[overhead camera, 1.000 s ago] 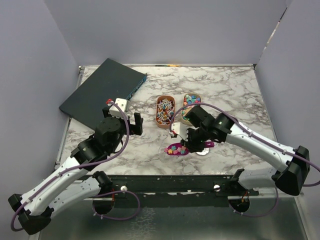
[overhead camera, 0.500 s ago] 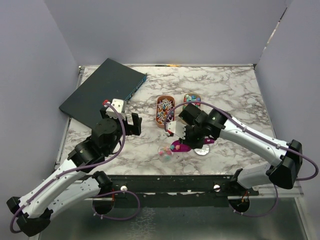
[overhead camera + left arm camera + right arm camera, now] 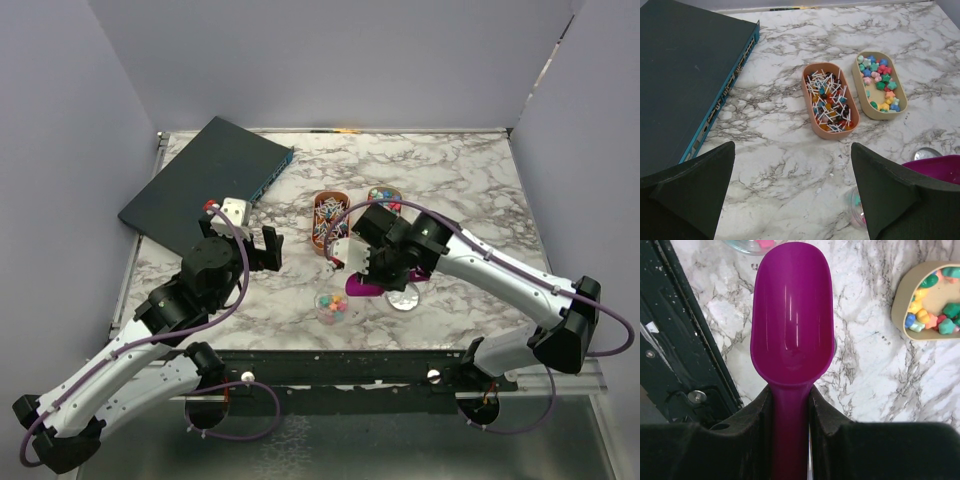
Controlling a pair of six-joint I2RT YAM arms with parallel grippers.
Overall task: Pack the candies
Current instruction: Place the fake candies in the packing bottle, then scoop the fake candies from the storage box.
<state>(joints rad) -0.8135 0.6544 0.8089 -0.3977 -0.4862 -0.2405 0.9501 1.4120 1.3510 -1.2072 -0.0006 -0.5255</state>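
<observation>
My right gripper (image 3: pixel 370 270) is shut on the handle of a magenta scoop (image 3: pixel 362 287). In the right wrist view the scoop (image 3: pixel 792 315) is empty and the gripper (image 3: pixel 790 395) clamps its handle. A small clear cup (image 3: pixel 332 306) holding bright star-shaped candies stands just front-left of the scoop; its rim shows in the right wrist view (image 3: pixel 752 245). An orange tray (image 3: pixel 830 106) holds white-sticked lollipops, and a beige tray (image 3: pixel 880 85) holds bright candies. My left gripper (image 3: pixel 265 248) is open and empty (image 3: pixel 792 147), left of the trays and above the table.
A dark blue flat box (image 3: pixel 205 185) lies at the back left. A round clear lid (image 3: pixel 405 299) lies right of the scoop. The table's dark front rail (image 3: pixel 680 340) runs just in front of the cup.
The scoop held candies over the cup a second ago. Now the candies are in the cup and the empty scoop has drawn back to the right. The left arm barely shifted.
</observation>
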